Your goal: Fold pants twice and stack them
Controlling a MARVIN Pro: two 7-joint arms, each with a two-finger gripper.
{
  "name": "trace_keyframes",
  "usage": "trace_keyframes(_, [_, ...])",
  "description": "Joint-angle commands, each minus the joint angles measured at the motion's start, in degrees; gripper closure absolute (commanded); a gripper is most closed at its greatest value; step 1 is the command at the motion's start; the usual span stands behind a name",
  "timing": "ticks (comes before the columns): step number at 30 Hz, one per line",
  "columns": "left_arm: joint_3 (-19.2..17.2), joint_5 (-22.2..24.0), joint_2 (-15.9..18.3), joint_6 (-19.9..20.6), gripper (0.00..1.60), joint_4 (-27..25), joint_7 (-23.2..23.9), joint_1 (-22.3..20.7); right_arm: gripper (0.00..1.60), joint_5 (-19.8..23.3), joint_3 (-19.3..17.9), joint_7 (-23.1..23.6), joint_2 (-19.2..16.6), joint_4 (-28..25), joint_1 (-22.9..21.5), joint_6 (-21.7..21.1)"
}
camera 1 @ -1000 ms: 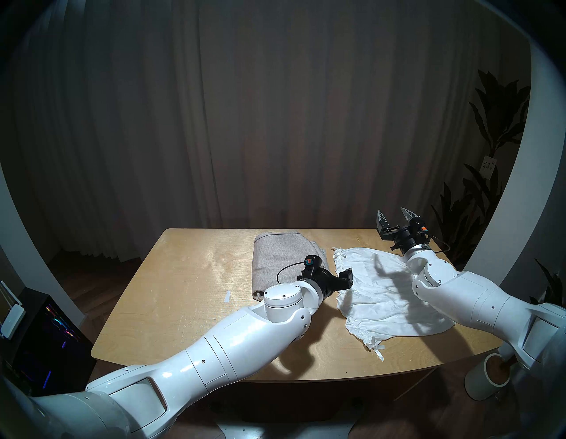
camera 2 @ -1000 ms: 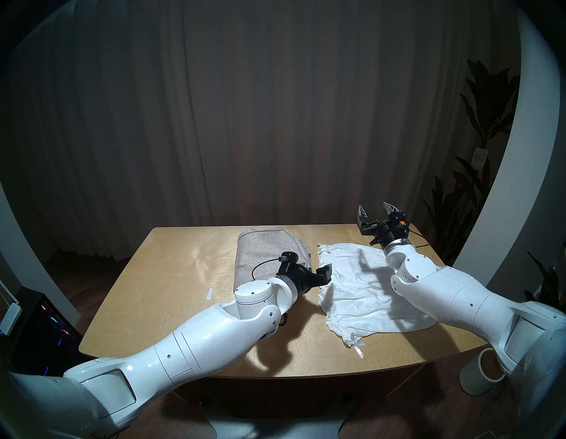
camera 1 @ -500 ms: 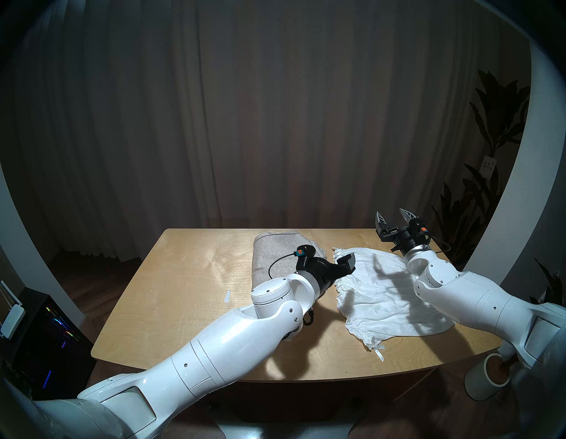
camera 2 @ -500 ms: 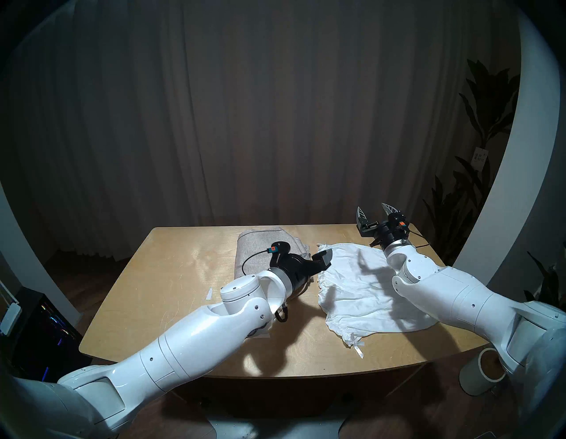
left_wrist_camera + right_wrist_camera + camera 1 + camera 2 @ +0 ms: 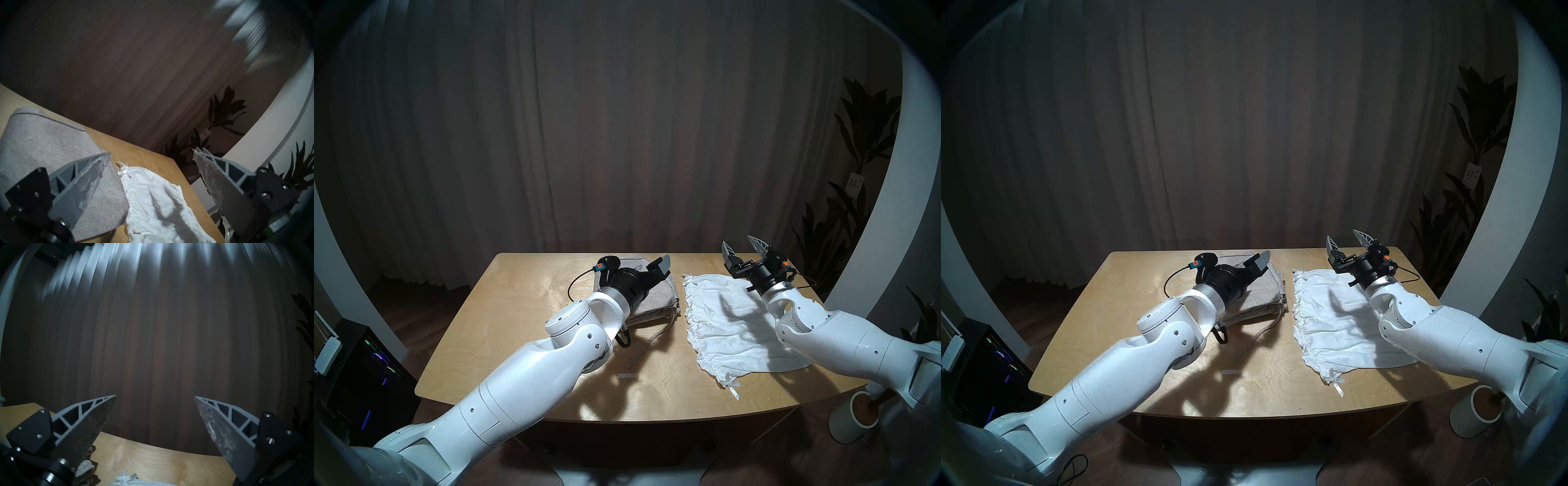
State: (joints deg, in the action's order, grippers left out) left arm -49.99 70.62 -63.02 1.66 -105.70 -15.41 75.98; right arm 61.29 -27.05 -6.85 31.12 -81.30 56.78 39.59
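Grey pants (image 5: 639, 298) folded; white shorts (image 5: 738, 325) not yet started.

Two garments on the desk (image 5: 517, 322), one of each. The grey pants lie as a folded bundle at the far middle, layered edges showing on the near side, drawstring (image 5: 648, 342) trailing toward the front. The white shorts lie spread flat just right of it, apart from it, ruffles and ribbon ties visible; I judge both folds and the stacking are left. Two arms: left hand (image 5: 149, 156) released, empty, hovering over the grey bundle and pointing toward the shorts. Right hand (image 5: 155, 397) released, empty, raised over the shorts' far right corner. About halfway, by my estimate.
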Motion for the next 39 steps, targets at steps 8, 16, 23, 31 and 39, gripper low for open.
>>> trace_keyframes(8, [-3.6, 4.4, 5.4, -0.3, 0.0, -4.3, -0.9, 6.1, 0.0, 5.7, -0.9, 1.2, -11.3, -8.7, 5.4, 3.7])
trace_keyframes(16, [-4.1, 6.8, 7.1, 0.3, 0.0, -5.7, -1.1, 8.1, 0.0, 7.0, -0.5, 3.7, -15.9, -12.5, 7.7, 5.9])
trace_keyframes(23, [-4.7, 9.1, 8.2, 0.8, 0.0, -7.5, -0.9, 9.3, 0.0, 8.1, 0.3, 6.4, -20.1, -16.3, 9.8, 7.9])
trace_keyframes(31, [-5.9, 12.2, 9.7, 2.2, 0.0, -9.5, -0.8, 10.5, 0.0, 6.8, 1.2, 9.8, -22.1, -17.4, 12.2, 10.4])
trace_keyframes(39, [-7.4, 15.6, 10.5, 3.7, 0.0, -10.1, -1.1, 11.3, 0.0, 9.5, 0.9, 11.8, -23.3, -19.0, 13.7, 13.4])
